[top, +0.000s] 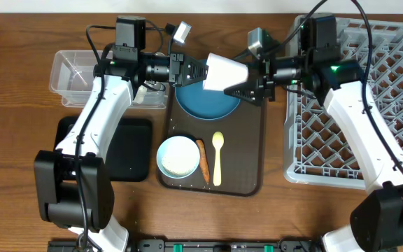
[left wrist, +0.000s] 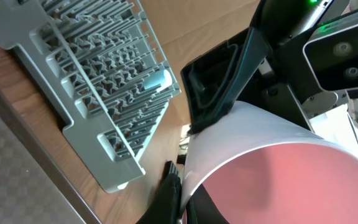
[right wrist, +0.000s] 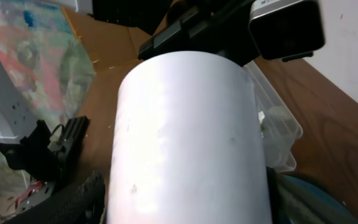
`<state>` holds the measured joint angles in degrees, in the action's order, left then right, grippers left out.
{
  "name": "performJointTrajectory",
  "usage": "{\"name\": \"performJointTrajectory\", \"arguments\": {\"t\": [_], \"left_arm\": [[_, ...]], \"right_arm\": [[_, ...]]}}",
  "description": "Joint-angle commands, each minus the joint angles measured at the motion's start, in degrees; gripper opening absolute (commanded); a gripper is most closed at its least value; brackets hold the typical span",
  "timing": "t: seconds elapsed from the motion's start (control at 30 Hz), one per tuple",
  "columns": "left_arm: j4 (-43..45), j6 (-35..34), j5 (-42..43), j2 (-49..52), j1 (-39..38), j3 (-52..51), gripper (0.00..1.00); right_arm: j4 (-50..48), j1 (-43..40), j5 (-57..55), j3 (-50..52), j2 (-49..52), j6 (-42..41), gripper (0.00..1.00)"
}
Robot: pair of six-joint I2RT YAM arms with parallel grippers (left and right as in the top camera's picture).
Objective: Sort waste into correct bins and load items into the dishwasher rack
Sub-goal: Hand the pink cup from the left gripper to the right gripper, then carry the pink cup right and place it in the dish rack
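The cup (top: 224,72), white outside and pink inside, hangs on its side in the air over the far edge of the plate (top: 201,103), caught between the two arms. The left gripper (top: 203,72) is clamped on the cup's rim; in the left wrist view its dark fingers (left wrist: 169,193) pinch the rim at the bottom of the frame, with the pink inside (left wrist: 272,180) facing the camera. The right gripper (top: 238,73) comes from the other side, its jaws apart and straddling the cup's body. One of its fingers (left wrist: 219,74) lies against the white wall, but whether the jaws actually press on the cup I cannot tell. In the right wrist view the white wall (right wrist: 185,137) fills the middle of the frame, with the tub (right wrist: 278,124) behind it. The plate lies at the far end of the brown tray (top: 247,140). Nearer on that tray are the bowl (top: 177,157) with white rice in it, the stick (top: 203,159) just beside it, and the spoon (top: 217,157) next to the stick. The rack (top: 306,150) sits to the right of the tray, under the right arm. The tub (top: 72,70) and the black tray (top: 135,150) lie on the left side of the table.
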<state>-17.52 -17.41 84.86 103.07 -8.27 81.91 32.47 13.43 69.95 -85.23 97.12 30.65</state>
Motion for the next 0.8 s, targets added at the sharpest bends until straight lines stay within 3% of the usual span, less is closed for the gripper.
{"name": "performJointTrajectory", "arguments": {"t": [0.0,0.33,0.4,0.43,0.57,0.77], "left_arm": [[0.3,-0.3,1.3,0.3,0.0,0.7,0.06],[0.3,-0.3,0.3,0.3,0.0,0.7,0.08],[0.0,-0.3,-2.9,0.3,0.0,0.7,0.17],[-0.3,-0.3,-5.6,0.3,0.1,0.7,0.24],[-5.3,-0.2,-21.4,0.3,0.2,0.7,0.32],[-16.9,5.0,-47.8,-0.9,0.2,0.7,0.36]], "right_arm": [[0.2,0.8,0.5,0.2,0.4,-0.4,0.73],[0.2,0.8,-3.3,0.2,0.4,-2.4,0.55],[0.3,0.7,-7.8,0.2,0.4,-6.2,0.54],[0.3,0.5,-11.1,0.2,0.4,-8.9,0.50],[3.2,-0.9,-24.2,0.2,0.2,-14.6,0.44],[14.1,-5.6,-42.7,-1.4,-1.6,-17.2,0.42]]}}
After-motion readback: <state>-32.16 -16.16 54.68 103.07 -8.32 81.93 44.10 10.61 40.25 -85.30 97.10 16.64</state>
